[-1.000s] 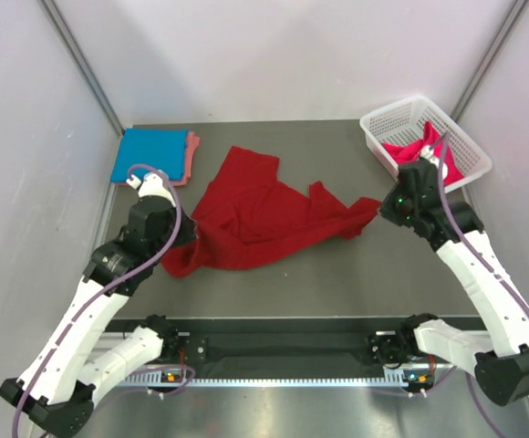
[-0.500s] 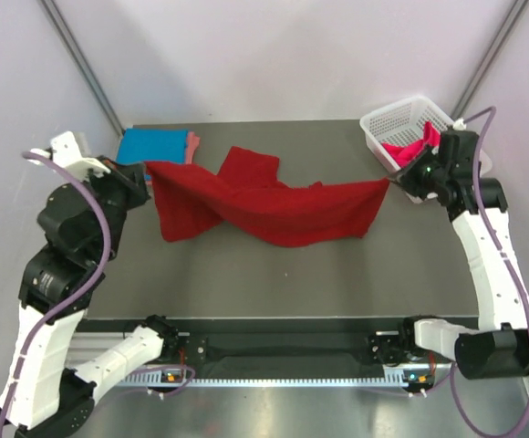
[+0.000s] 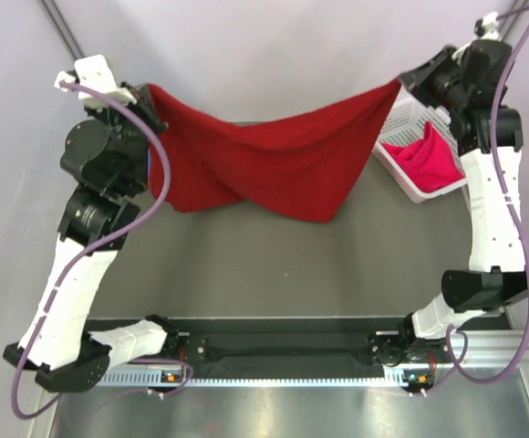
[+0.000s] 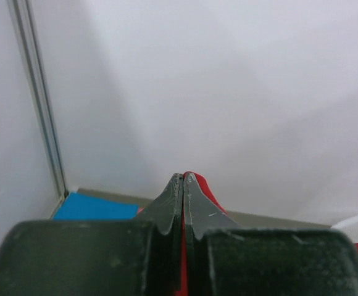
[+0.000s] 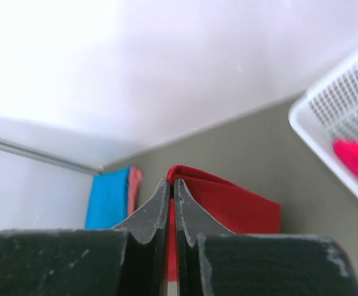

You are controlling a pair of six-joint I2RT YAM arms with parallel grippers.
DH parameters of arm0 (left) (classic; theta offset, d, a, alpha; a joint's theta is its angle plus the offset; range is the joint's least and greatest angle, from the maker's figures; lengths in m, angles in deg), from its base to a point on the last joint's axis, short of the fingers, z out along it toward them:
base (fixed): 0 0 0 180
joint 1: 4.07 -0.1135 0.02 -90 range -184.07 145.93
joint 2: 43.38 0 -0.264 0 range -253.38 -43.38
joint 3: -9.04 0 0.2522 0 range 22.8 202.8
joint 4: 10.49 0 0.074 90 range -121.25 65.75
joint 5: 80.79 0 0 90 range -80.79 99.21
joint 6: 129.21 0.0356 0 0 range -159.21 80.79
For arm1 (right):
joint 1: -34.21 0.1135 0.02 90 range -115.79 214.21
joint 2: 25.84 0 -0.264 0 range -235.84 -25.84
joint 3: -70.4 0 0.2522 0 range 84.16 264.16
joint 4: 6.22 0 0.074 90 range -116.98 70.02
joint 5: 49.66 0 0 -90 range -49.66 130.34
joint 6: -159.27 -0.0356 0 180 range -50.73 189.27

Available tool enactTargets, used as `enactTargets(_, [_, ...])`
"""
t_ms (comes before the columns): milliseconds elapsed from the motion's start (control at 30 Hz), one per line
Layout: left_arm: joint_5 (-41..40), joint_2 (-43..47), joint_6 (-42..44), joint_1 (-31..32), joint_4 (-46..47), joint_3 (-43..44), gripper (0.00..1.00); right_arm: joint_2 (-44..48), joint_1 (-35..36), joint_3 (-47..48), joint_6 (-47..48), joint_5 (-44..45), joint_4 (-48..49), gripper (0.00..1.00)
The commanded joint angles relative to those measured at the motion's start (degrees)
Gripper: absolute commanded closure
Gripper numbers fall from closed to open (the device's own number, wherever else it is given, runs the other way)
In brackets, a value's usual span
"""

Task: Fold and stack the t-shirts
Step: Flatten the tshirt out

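Dark red t-shirt (image 3: 274, 164) is held aloft above the table (image 3: 274, 274), stretched between both arms and sagging in folds at the middle. One upper corner is pinched by the left gripper (image 3: 148, 93), its jaws clamped tight on the cloth. The opposite corner is pinched by the right gripper (image 3: 401, 87), its jaws likewise closed on red fabric. At the table's far left the bright blue t-shirt (image 5: 108, 198) is seen lying flat, with the salmon pink t-shirt (image 5: 133, 184) showing along its edge. The hot pink t-shirt (image 3: 426, 160) is seen crumpled inside the white basket (image 3: 395, 123) at the far right.
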Motion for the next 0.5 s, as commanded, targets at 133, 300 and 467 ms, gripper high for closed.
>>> enactTargets(133, [7.11, -4.78, 9.59, -0.26, 18.12, 16.66, 1.00, -1.45, -0.77, 15.60, 2.67, 1.15, 5.27, 1.00])
enactTargets(300, [11.87, -6.90, 9.07, -0.26, 17.42, 24.95, 1.00, 5.29, -0.77, 12.54, 4.51, 0.80, 10.89, 1.00])
enactTargets(467, [15.65, -3.22, 6.79, -0.26, 16.71, 27.95, 1.00, 11.64, -0.68, 12.36, 7.67, 1.68, 10.46, 1.00])
